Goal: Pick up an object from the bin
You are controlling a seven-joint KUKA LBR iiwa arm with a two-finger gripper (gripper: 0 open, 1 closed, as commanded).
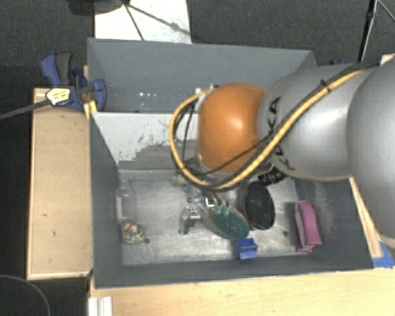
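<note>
Claw (196, 214) low at grey metal bin (106, 196) floor, touching or just beside dark green flat oval piece (232, 224), mid-bin. Spread or pinched: cannot tell. Seemingly nothing lifted yet; grasp and raise left.
</note>
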